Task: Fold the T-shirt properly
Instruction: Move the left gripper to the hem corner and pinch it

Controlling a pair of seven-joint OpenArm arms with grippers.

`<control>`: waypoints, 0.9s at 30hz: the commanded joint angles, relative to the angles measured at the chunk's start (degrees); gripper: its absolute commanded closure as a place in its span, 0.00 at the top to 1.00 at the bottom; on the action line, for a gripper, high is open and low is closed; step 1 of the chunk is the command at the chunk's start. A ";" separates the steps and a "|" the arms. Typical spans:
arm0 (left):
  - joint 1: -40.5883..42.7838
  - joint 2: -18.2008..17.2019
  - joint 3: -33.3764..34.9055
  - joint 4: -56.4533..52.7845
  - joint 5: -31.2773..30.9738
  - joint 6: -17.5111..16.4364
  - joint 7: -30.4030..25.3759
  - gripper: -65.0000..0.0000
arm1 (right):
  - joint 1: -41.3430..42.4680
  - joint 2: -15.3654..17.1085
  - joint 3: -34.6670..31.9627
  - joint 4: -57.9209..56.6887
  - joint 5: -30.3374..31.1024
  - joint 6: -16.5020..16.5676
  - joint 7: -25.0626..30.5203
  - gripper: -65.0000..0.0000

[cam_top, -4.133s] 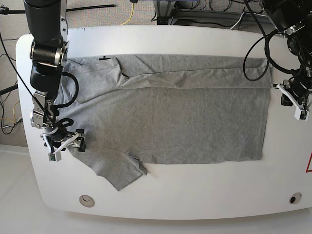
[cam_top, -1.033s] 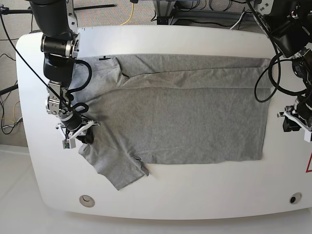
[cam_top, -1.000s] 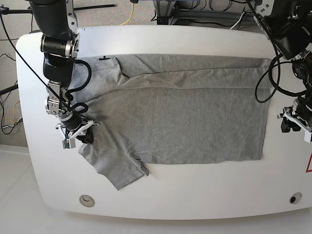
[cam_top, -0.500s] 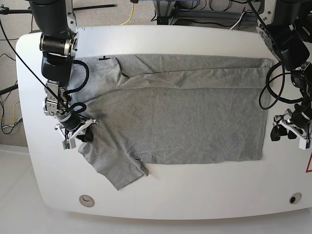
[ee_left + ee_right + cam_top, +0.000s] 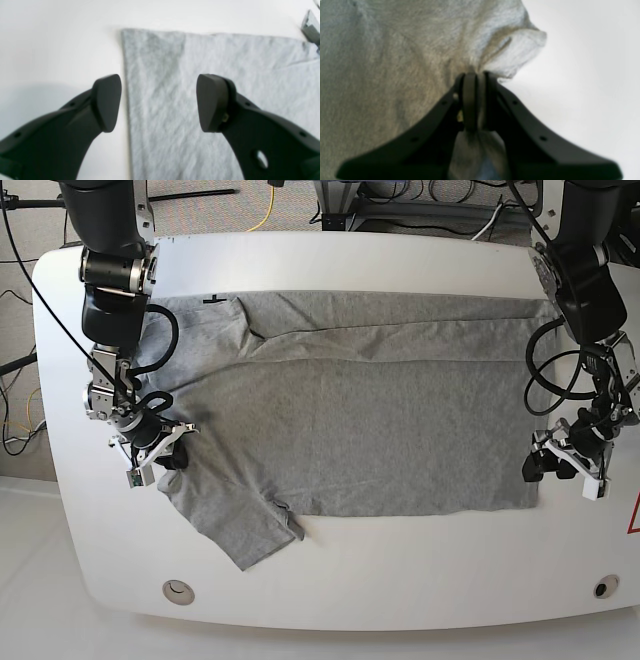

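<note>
One T-shirt spans the table; right gripper pinches its edge, left gripper, wide open, apparently holds nothing.

No legible text, label, brand, number or sign appears in any view; part of a red-outlined mark is visible at the right edge of the white desk, its meaning unreadable.

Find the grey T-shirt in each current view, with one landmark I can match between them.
Left wrist: the T-shirt runs from the centre to the right edge.
Right wrist: it fills the left half, pinched in the jaws at centre.
Base: it spreads across the middle, between the two arms.
Shared landmark: the white tabletop beyond the shirt's edge.
</note>
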 commanded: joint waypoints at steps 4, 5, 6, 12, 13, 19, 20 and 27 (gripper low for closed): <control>-2.74 -1.17 0.00 -4.88 -1.36 -0.30 -7.58 0.68 | 0.12 0.92 -0.22 -0.08 -2.91 -0.75 -4.78 0.11; -2.83 -1.17 0.00 -5.67 -1.36 -0.30 -8.20 0.68 | 0.03 0.92 -0.22 -0.08 -2.91 -0.75 -4.78 0.11; -3.27 -1.17 0.00 -6.63 -1.36 -0.30 -8.99 0.68 | 0.03 1.01 -0.22 -0.08 -2.91 -0.75 -4.78 0.11; -4.59 -1.61 0.09 -12.26 -1.27 -0.30 -12.42 0.68 | 0.03 1.10 -0.22 -0.08 -2.91 -0.75 -4.78 0.11; -4.59 -1.88 0.09 -12.96 -1.27 -0.30 -13.03 0.68 | 0.03 1.10 -0.22 -0.08 -2.91 -0.75 -4.78 0.11; -4.68 -2.32 0.09 -16.57 -1.27 -0.30 -17.43 0.68 | 0.03 1.10 -0.22 -0.08 -2.91 -0.75 -4.78 0.11; -4.68 -2.32 0.09 -16.92 -1.27 -0.30 -17.96 0.68 | 0.03 1.10 -0.22 -0.08 -2.91 -0.75 -4.78 0.11; -4.68 -3.11 1.94 -17.27 -1.27 -0.30 -18.75 0.68 | 0.03 1.10 -0.22 -0.08 -2.91 -0.75 -4.78 0.11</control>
